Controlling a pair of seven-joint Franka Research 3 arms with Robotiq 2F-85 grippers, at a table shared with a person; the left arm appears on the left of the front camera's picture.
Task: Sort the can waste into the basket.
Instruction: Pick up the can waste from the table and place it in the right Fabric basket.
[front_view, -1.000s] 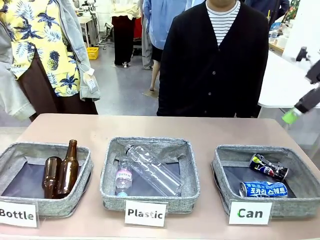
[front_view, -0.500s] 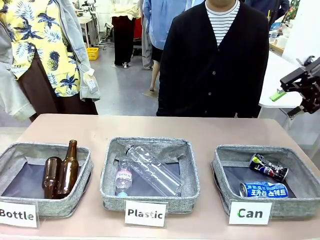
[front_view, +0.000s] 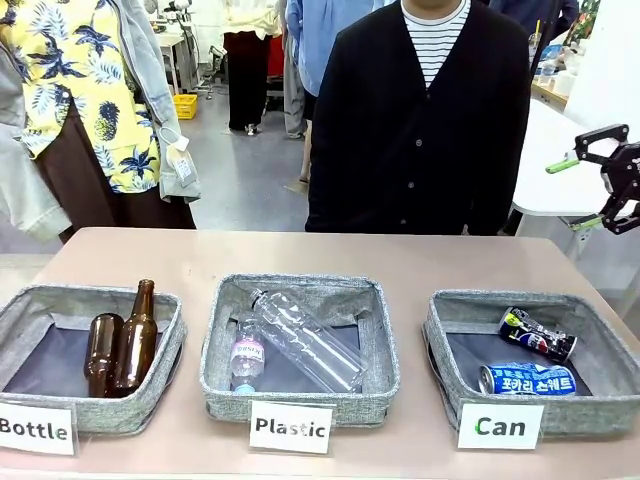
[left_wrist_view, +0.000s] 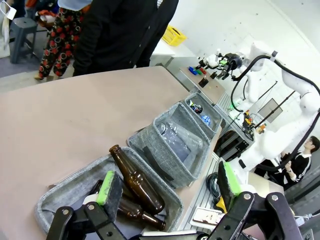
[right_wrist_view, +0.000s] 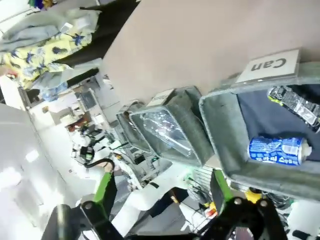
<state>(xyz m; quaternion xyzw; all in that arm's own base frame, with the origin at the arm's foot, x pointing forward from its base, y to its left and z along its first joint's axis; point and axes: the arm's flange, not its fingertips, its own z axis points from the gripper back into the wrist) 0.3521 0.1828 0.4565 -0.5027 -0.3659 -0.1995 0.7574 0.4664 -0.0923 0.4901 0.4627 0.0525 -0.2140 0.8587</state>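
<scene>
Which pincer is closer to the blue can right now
Right. The right pincer hangs open above and behind the Can basket holding the blue can; the left pincer is open to the left of the bottle basket, two baskets away.

We see a robotics lab or demo hall: a white robot arm (left_wrist_view: 295, 95) beside the counter (front_view: 300, 255), labelled sorting bins (front_view: 300, 345), people standing around.

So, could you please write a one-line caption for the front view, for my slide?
Both cans, blue and dark, lie in the "Can" basket; the open right gripper hangs above the table's right edge.
</scene>
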